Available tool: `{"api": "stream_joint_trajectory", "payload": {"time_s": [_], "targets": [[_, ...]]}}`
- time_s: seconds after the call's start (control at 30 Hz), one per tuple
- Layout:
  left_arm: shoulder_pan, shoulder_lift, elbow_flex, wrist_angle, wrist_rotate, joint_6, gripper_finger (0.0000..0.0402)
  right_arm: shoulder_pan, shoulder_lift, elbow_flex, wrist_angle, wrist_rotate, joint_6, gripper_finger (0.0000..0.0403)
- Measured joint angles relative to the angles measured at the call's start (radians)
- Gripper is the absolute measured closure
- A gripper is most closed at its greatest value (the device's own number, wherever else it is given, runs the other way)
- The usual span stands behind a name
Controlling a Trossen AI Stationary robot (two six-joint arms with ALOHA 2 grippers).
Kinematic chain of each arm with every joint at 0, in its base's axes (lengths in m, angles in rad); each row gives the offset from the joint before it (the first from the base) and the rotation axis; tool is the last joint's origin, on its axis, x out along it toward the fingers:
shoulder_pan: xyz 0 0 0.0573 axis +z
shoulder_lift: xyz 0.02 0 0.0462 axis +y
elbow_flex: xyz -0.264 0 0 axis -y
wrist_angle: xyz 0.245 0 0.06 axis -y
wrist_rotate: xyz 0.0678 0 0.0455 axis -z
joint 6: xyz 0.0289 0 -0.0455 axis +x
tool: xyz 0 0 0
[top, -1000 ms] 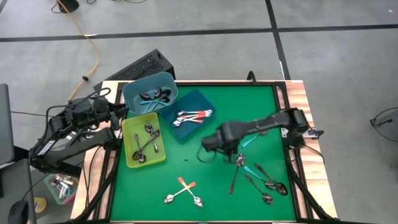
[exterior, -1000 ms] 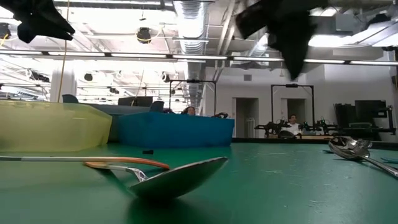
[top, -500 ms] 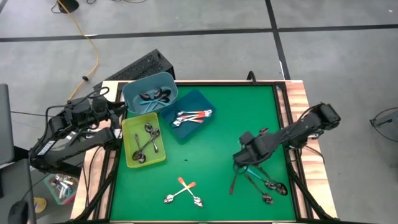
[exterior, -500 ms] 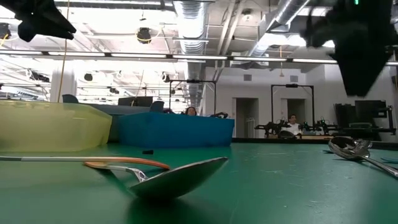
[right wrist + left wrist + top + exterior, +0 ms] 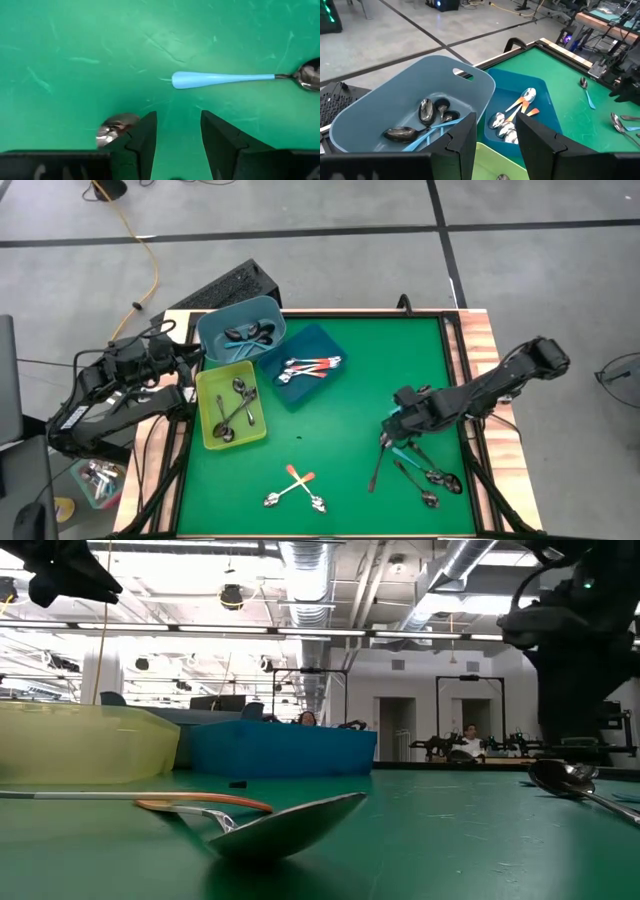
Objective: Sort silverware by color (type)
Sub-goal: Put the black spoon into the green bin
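On my green table (image 5: pixel 330 410) I see the left arm waiting by the grey-blue bin (image 5: pixel 240 330), its fingers apart, while the right gripper (image 5: pixel 392 432), fingers apart and empty, hangs just above the teal-handled spoon (image 5: pixel 222 79) among the loose spoons (image 5: pixel 425 470).

arms: both dark, near-black, chunky jointed segments
left arm (image 5: pixel 110 395): loose black cables looped all over it
right arm (image 5: pixel 490 388): slimmer link, blocky wrist housing
fingers (image 5: pixel 142 140): matte black, angular, flat-faced
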Motion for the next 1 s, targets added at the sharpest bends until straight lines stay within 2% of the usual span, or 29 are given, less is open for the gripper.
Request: {"api": "stream_joint_trajectory", "payload": {"time_s": [0.17, 0.47, 0.8, 1.0], "targets": [[0.0, 0.0, 0.0, 0.0, 0.0, 0.0, 0.028, 0.0, -0.019, -0.068, 0.054, -0.001, -0.002, 0.0239], [0.0, 0.0, 0.0, -0.001, 0.0, 0.0, 0.028, -0.001, -0.021, -0.175, 0.347, -0.054, -0.147, 0.0239], [0.0, 0.0, 0.0, -0.001, 0.0, -0.001, 0.028, 0.005, -0.02, -0.18, 0.365, -0.069, -0.227, 0.0239], [0.0, 0.0, 0.0, -0.001, 0.0, -0.002, 0.028, 0.001, -0.017, -0.222, 0.457, -0.081, -0.257, 0.0239]]}}
